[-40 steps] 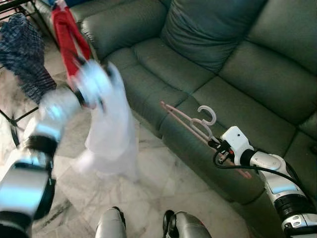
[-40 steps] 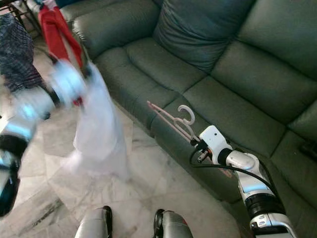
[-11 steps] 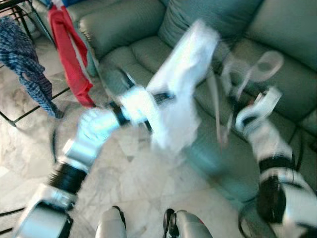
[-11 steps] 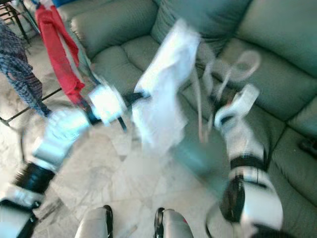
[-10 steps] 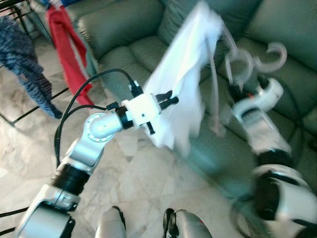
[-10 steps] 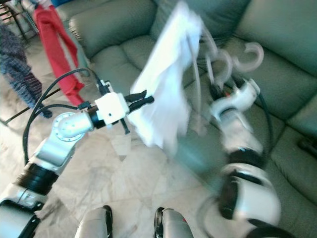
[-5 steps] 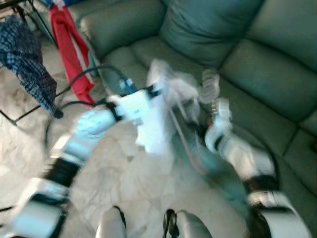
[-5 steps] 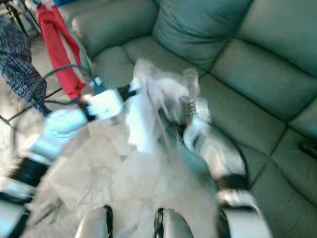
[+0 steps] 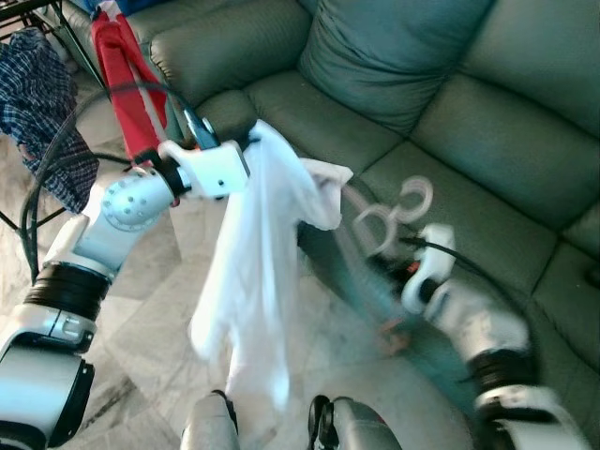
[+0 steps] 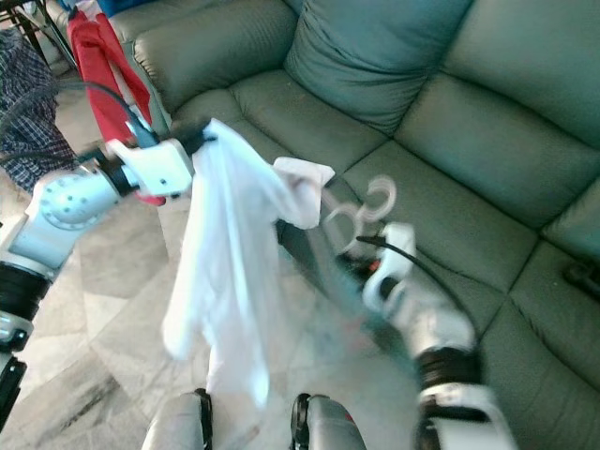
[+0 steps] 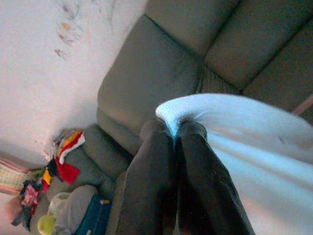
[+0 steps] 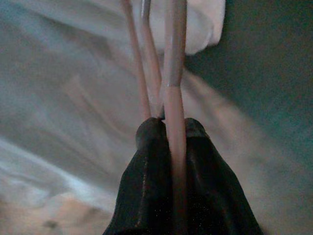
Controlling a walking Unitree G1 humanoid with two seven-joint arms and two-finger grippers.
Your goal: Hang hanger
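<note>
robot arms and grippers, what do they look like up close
Both arms are silver metal with black ring joints and rounded segments. The left gripper sits on a boxy white wrist housing, a black cable looping back along the arm. The right gripper has a rounded white housing with its own black cable. Each gripper has two long black fingers with blunt rounded tips.

left hand [image 11: 174,134] raised, fingers pinched closed | right hand [image 12: 166,128] low, clamped

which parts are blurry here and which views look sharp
Eye views: the right gripper and its pink hanger smear with motion; the left gripper and white garment look sharper. Left wrist view: crisp on the fingers. Right wrist view: background fabric blurred.
</note>
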